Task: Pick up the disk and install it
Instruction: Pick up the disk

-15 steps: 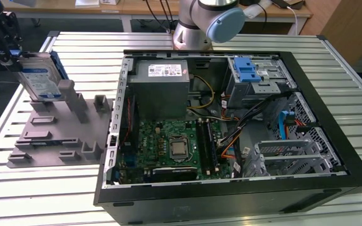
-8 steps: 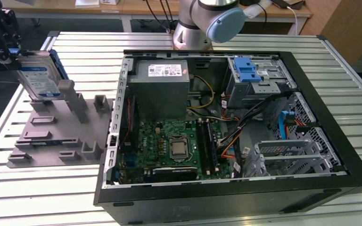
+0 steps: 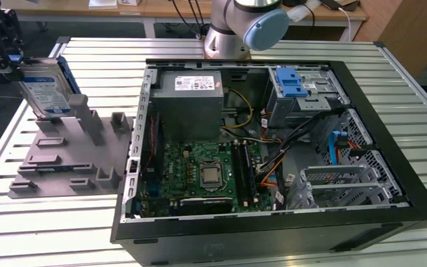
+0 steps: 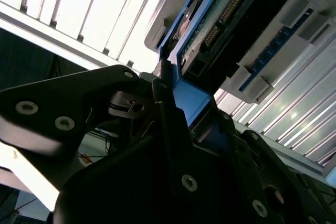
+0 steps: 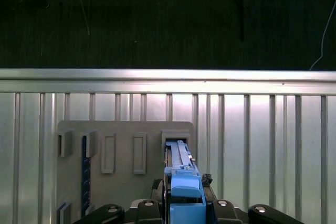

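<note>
The disk [image 3: 44,88] stands on edge at the exterior view's left: silver-grey, with a white-and-blue label and blue rails. Its lower end meets a slot of the grey holder plate [image 3: 58,161]. My gripper [image 3: 11,57] is black and reaches in from the upper left, shut on the disk's top edge. In the first wrist view the blue rail [image 5: 181,179] runs out from between the fingers of the gripper [image 5: 184,205] down to the holder plate [image 5: 126,182]. The second wrist view shows the disk's green circuit board [image 4: 218,22] and a black finger [image 4: 168,129] pressed against the blue rail.
An open computer case [image 3: 391,211] lies to the exterior view's right of the holder. It holds a grey power-supply box [image 3: 189,100], a motherboard [image 3: 206,175] and a grey cage with a blue latch [image 3: 291,83]. The arm's base [image 3: 232,33] stands behind it on the slatted metal table [image 3: 50,228].
</note>
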